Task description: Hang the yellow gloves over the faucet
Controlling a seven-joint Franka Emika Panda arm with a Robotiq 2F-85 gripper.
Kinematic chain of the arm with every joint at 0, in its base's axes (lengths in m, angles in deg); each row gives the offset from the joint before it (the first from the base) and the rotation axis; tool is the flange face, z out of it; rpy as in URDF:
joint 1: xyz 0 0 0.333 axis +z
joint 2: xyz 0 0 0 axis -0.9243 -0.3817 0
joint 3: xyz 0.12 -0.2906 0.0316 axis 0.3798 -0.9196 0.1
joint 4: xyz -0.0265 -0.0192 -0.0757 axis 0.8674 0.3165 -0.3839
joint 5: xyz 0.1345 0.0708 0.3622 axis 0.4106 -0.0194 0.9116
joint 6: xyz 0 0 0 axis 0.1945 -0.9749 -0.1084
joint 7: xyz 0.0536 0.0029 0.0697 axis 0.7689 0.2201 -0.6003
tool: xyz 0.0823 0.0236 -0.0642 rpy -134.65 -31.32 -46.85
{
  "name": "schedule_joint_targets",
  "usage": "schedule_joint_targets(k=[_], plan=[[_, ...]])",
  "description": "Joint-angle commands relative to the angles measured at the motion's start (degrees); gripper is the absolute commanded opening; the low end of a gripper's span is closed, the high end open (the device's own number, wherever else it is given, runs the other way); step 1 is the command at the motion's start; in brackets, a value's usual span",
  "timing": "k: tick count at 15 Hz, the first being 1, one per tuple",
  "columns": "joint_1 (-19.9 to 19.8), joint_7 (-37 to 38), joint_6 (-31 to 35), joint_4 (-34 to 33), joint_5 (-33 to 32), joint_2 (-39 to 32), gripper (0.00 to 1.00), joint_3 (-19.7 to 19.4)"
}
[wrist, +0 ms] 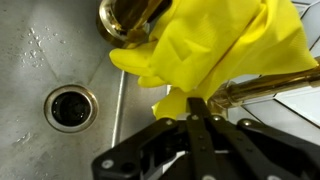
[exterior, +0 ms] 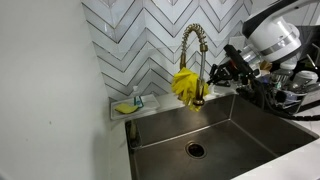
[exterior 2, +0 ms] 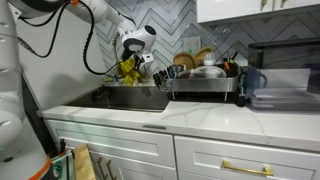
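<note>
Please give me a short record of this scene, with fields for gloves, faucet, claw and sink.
gloves: bright yellow floppy rubber gloves, bunched against the faucet's lower stem
faucet: tall brass gooseneck tap with coiled spring neck
claw: black metal claw at the gloves' right side; grip unclear
sink: steel basin with round drain
ledge: small yellow-green sponge
</note>
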Motion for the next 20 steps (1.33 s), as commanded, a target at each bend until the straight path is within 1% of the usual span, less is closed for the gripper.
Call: schedule_joint_targets(k=[1, 4, 6, 7, 8, 11, 14, 15, 16, 17, 18, 20], plan=[[0.3, 1.8, -1.5, -0.6, 1.0, -0.4, 0.00, -0.6], [0.4, 2.0, -0.2, -0.7, 0.8, 0.2, 0.00, -0.7], [0.5, 2.5, 0.0, -0.8, -0.5, 0.5, 0.00, -1.1], [0.6, 2.9, -0.1, -0.8, -1.5, 0.4, 0.26, -1.3], [0.6, 3.0, -0.4, -0.8, -1.7, 0.2, 0.27, -1.3], [0.8, 3.0, -0.3, -1.1, -1.1, -0.8, 0.47, -1.1], [1.0, 3.3, -0.3, -1.6, -0.4, -1.7, 0.72, -1.0], [1.0, 3.4, -0.3, -1.6, -0.2, -2.0, 0.78, -1.0], [1.1, 3.6, -0.4, -1.7, -0.1, -2.2, 0.37, -1.0], [1.2, 3.8, -0.2, -1.7, -0.3, -2.3, 0.42, -1.0], [1.2, 4.0, -0.2, -1.7, -0.4, -2.4, 0.42, -1.0], [1.3, 4.1, -0.2, -1.7, -0.4, -2.6, 0.27, -1.0]])
